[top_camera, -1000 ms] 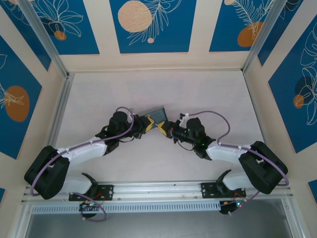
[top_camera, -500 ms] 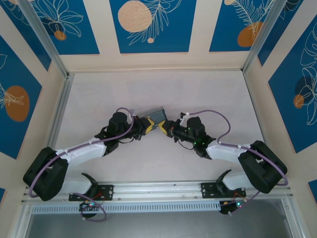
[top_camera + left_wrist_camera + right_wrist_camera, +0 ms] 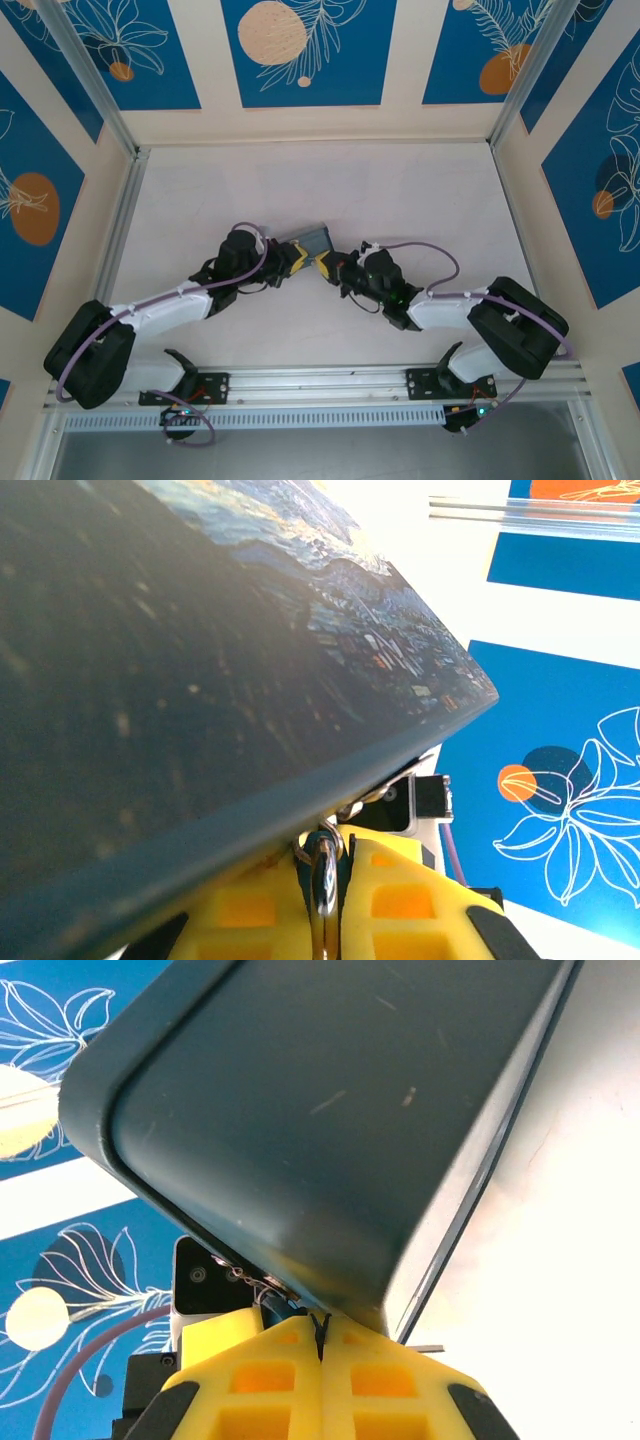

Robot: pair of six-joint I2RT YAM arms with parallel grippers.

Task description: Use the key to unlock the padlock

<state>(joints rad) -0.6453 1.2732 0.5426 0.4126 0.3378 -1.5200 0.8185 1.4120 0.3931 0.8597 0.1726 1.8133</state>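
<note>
Pinching the tiny teal metal padlock, left gripper is facing right gripper, apparently closed on the thin silvery key; insertion needing fine alignment.

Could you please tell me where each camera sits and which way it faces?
Top external: above and behind the arms, looking down at the table; both arms show, meeting at the tin box.
Left wrist: on the left arm, facing along the left fingers at the box's printed side; a metal loop sits between them.
Right wrist: on the right arm, facing past the shut right fingers at the box's dark side.
Both wrist views share the box, close up.
</note>
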